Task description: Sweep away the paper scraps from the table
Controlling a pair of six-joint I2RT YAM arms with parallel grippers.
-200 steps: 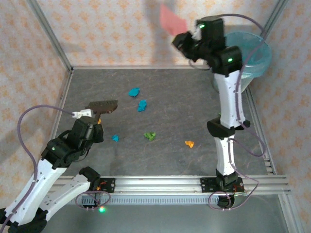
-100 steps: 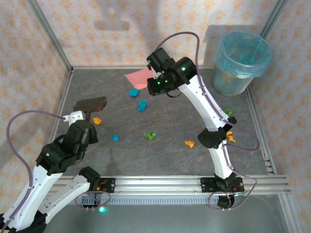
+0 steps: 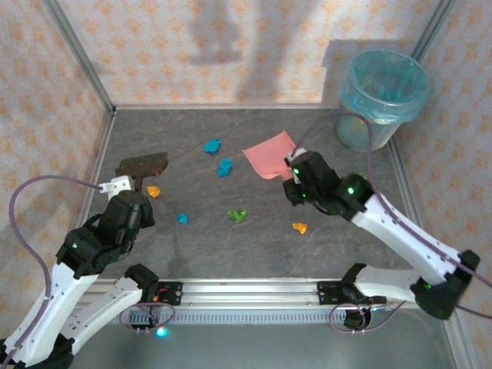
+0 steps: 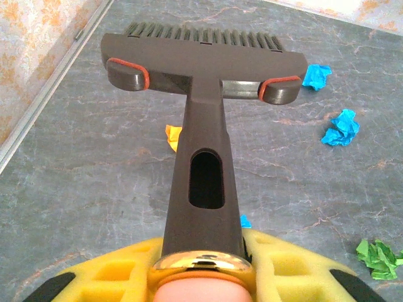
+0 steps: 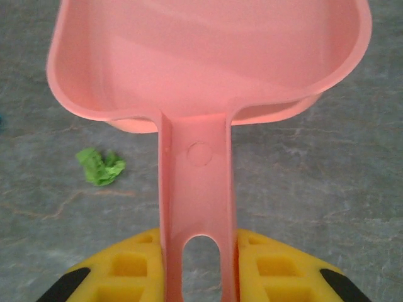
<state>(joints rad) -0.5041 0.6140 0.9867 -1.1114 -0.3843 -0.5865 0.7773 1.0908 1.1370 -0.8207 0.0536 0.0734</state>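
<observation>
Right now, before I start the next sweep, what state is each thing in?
left gripper, shut on the brush handle
brush, held by its handle
right gripper, shut on the dustpan handle
dustpan, held, empty
paper scraps, loose on the table, none in the dustpan
bin, upright, lined with a blue bag

brush (image 4: 203, 119) hides part of 1 orange scrap (image 4: 170, 136), 1 blue scrap (image 4: 245, 221).

A pink dustpan (image 3: 265, 157) is mid-scene, its pan toward the far left and its handle toward the near right. Well to its left is a dark brown brush (image 3: 144, 164), bristles pointing away, with orange bands at both ends of its head. A bin (image 3: 357, 131) with a pale blue liner stands in the far right corner, by beige patterned walls (image 3: 192, 54).
</observation>
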